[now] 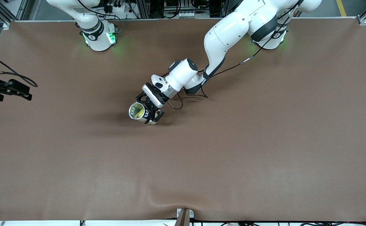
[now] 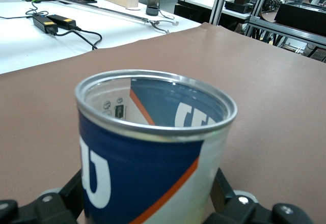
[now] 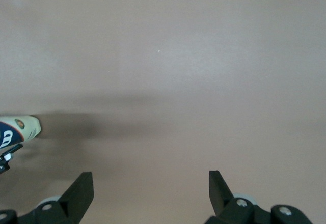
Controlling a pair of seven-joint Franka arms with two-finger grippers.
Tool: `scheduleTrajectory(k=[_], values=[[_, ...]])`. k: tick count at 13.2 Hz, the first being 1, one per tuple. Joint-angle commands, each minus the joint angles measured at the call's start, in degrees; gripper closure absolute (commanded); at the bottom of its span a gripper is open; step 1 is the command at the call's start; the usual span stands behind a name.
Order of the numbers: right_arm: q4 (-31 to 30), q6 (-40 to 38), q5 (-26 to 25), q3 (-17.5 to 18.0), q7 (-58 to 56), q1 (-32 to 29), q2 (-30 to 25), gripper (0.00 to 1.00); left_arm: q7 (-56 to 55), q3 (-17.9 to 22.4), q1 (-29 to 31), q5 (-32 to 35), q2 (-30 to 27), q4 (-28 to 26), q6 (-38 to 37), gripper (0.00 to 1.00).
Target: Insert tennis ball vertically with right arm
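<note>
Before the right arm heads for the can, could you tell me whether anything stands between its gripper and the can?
Nothing visible does. Only bare brown table lies between the open right gripper, over the right arm's end of the table, and the can held by the left gripper mid-table.

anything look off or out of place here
One thing: the tennis ball to be inserted is already inside the can. The can is tilted in the air above mid-table, held between the left hand's fingers, the ball showing yellow-green inside. The right hand hangs open and empty at the right arm's end.
</note>
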Motion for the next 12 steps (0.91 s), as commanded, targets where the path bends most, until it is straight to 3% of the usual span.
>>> scheduleTrajectory(k=[1, 12], values=[[3.1, -0.8, -1.0, 1.4, 0.1, -1.8, 1.1, 0.0, -1.6, 0.4, 0.4, 0.4, -2.9, -2.4, -2.6, 0.0], [2.9, -1.2, -0.9, 1.5, 0.2, -1.1, 1.2, 0.0, -1.6, 0.6, 0.6, 0.2, -4.2, -2.4, -4.6, 0.0]])
